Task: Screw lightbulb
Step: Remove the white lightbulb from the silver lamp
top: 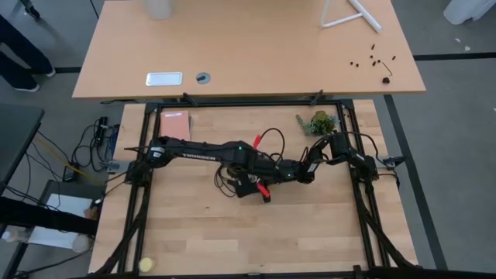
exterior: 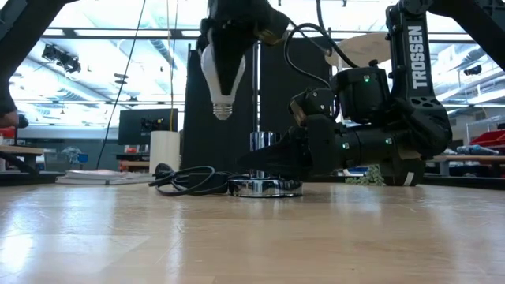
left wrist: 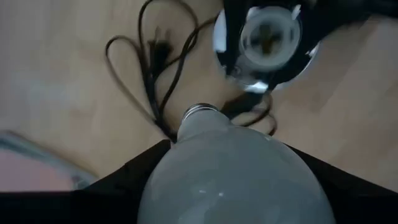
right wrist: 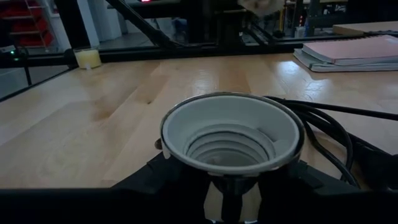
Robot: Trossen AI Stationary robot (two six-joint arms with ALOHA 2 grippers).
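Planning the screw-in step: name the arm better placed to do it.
Left. Its hand holds the white pear-shaped lightbulb screw end down above the round silvery socket, which the right hand holds on the table.

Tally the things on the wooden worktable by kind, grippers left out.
Lightbulb: 1
Socket with black cord: 1
Pink notebook: 1
Small green plant: 1
Yellow candle: 1
Total: 5

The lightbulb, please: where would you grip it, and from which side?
Grip the lightbulb on its wide white body from above, as the left claw does: its screw end points down toward the socket, so the threads stay free.
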